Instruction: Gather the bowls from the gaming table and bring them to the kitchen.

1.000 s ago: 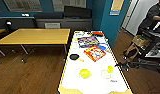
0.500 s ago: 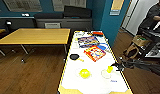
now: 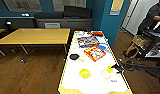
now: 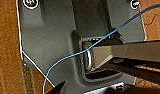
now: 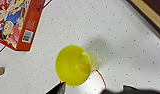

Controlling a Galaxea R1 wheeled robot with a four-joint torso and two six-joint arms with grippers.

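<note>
Head view: gaming table [image 3: 71,86], near end. Yellow-green bowl [image 3: 84,73] mid-width; pale bowl [image 3: 106,73] by the right edge. Right gripper [image 3: 113,67] poised just beside the pale bowl, likely for pickup.

Right wrist view: yellow-green bowl [image 5: 73,65] lies tilted; finger state cannot be told.

Left wrist view: nothing to list.

The right arm [image 3: 143,68] reaches in low over the near right edge of the gaming table [image 3: 96,85], stretched almost level. Its gripper [image 3: 115,67] sits above that edge; its finger tips [image 5: 58,88] stand apart.
</note>
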